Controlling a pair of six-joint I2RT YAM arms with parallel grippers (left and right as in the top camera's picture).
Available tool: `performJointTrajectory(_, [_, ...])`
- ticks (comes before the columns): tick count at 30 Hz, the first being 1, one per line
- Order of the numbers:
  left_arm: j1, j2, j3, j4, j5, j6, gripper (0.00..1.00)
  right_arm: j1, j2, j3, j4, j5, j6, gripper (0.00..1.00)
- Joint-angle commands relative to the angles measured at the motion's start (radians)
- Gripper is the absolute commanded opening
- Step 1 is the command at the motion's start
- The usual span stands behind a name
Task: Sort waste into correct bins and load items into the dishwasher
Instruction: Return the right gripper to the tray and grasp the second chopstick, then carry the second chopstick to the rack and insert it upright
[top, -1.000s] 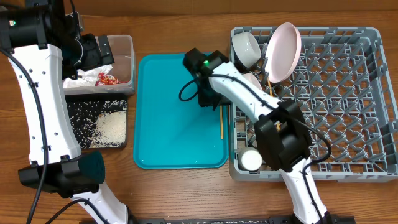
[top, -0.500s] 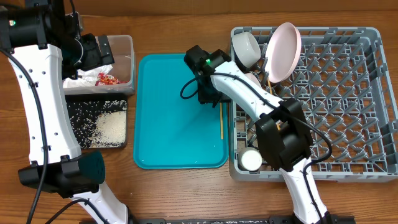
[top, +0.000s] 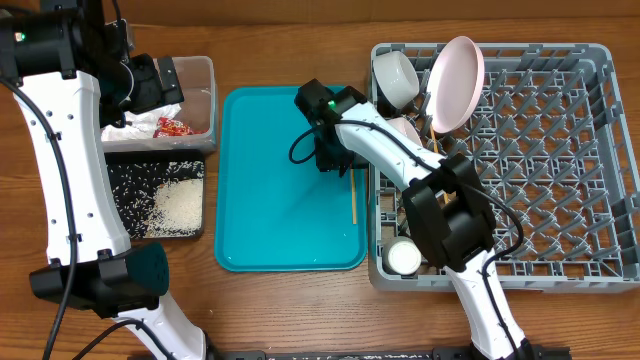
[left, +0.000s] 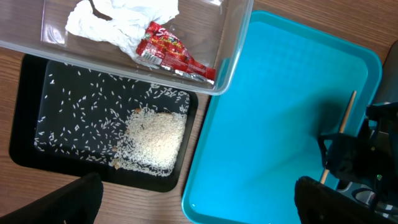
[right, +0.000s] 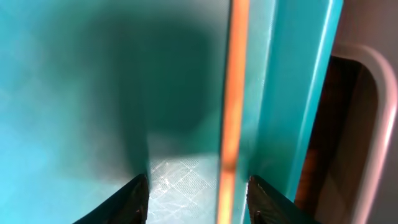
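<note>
A wooden chopstick (top: 354, 198) lies on the teal tray (top: 270, 190) by its right rim; it also shows in the left wrist view (left: 339, 132). My right gripper (top: 335, 160) is low over the chopstick's far end, open, its fingertips (right: 198, 193) either side of the chopstick (right: 231, 99). My left gripper (top: 165, 82) is open and empty, high over the clear tub (top: 205, 100), which holds the red wrapper (left: 174, 53) and white napkins (left: 118, 15). The black tray (left: 25, 143) holds rice grains (left: 152, 140). The grey dish rack (top: 560, 150) holds a plate (top: 455, 85), a bowl (top: 397, 78) and a cup (top: 404, 257).
The teal tray sits between the two bins and the rack, its right rim close against the rack's left wall (right: 364, 124). My right arm reaches from the table's front over the rack's left side. Bare wooden table (top: 280, 310) lies in front.
My right gripper has shifted slightly along the tray's right side over the chopstick, whose near end has slid slightly left. The left arm has not moved.
</note>
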Motion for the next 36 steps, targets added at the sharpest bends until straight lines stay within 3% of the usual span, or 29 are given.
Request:
performJointTrajectory(1, [0.0,-0.005,0.007,0.001,0.003,0.011,1.0,0.002,0.008,-0.049,0.011,-0.011,-0.007,0.53])
performJointTrajectory(4, [0.0,-0.005,0.007,0.001,0.003,0.011,1.0,0.001,0.008,-0.064,0.011,-0.06,-0.008,0.52])
performJointTrajectory(5, [0.0,-0.005,0.007,0.001,0.003,0.011,1.0,0.001,0.008,-0.065,0.008,-0.079,-0.016,0.47])
performJointTrajectory(7, [0.0,-0.005,0.007,0.001,0.003,0.011,1.0,0.006,0.008,-0.065,0.005,-0.13,-0.031,0.36])
performJointTrajectory(11, [0.0,-0.005,0.007,0.001,0.003,0.011,1.0,0.018,0.008,-0.064,-0.003,-0.183,-0.052,0.05])
performJointTrajectory(18, [0.0,-0.005,0.007,0.001,0.003,0.011,1.0,0.03,-0.005,0.019,-0.085,-0.185,-0.087,0.04])
performJointTrajectory(25, [0.0,-0.005,0.007,0.001,0.003,0.011,1.0,0.03,-0.126,0.314,-0.293,-0.215,-0.178,0.04])
performJointTrajectory(29, [0.0,-0.005,0.007,0.001,0.003,0.011,1.0,0.025,-0.23,0.462,-0.391,-0.136,-0.175,0.04])
performJointTrajectory(36, [0.0,-0.005,0.007,0.001,0.003,0.011,1.0,-0.041,-0.385,0.494,-0.526,-0.066,-0.113,0.04])
